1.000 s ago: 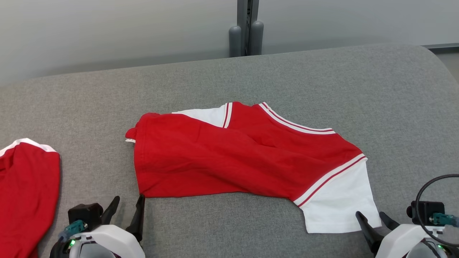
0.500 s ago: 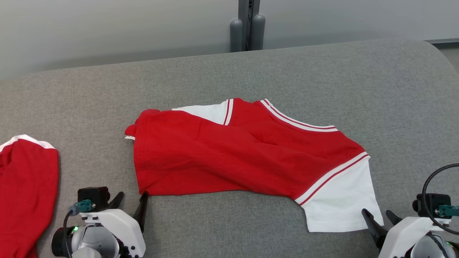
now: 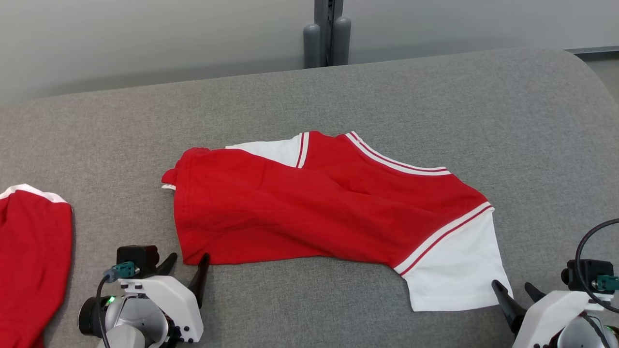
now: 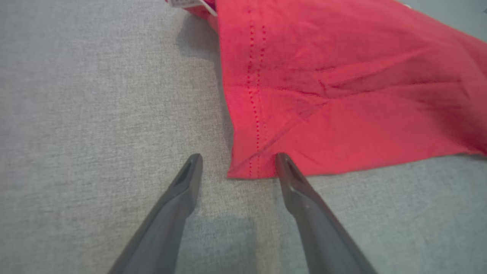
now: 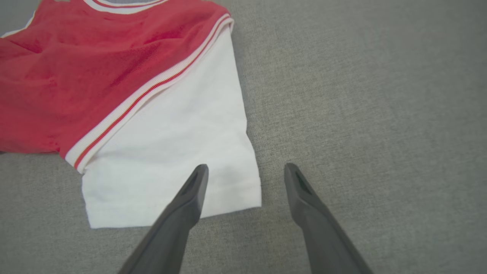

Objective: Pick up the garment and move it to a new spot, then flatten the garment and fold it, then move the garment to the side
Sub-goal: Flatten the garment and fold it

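While the garment (image 3: 309,212) lies on the grey surface (image 3: 435,96), its far-left white label (image 4: 188,3) unreadable, left gripper (image 3: 189,257) and right gripper (image 3: 511,285) stand wide, empty, at its near corners

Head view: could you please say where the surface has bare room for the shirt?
Free: the band behind the shirt and the right end beyond its near sleeve. Narrow: the gap between shirt and second garment. Crowded: near edge, left gripper and right gripper.
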Robot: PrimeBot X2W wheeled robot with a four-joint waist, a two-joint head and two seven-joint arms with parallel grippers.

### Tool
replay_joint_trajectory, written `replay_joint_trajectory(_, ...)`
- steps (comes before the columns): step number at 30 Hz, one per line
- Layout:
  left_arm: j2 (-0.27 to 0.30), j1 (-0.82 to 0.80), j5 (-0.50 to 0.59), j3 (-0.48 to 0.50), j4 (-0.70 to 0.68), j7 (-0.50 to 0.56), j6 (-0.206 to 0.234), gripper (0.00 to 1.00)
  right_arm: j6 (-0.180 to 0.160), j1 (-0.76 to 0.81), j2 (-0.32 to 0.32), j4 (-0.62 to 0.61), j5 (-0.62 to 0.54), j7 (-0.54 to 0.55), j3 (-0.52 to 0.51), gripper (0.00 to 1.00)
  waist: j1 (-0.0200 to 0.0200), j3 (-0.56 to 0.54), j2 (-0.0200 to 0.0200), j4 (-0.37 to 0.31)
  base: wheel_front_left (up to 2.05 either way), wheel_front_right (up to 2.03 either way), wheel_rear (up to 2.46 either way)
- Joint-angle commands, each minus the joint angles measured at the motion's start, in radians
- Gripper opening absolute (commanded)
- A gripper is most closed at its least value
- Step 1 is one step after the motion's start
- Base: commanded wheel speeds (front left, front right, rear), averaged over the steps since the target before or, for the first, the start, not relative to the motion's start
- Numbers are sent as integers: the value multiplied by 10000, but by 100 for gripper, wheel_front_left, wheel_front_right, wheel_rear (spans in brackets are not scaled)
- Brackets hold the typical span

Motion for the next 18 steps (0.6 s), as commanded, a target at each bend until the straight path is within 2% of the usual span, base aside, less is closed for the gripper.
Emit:
replay_joint_trajectory(1,34,-174,-12,-19,13,-71,-35,100,24,24,-5,31,18,58,-59,100,0,4,0,9,0,0,0)
replay_joint_trajectory(18,95,-522,-158,-317,443,-224,-159,100,24,-688,36,1511,780,-292,227,100,0,145,0,127,0,0,0)
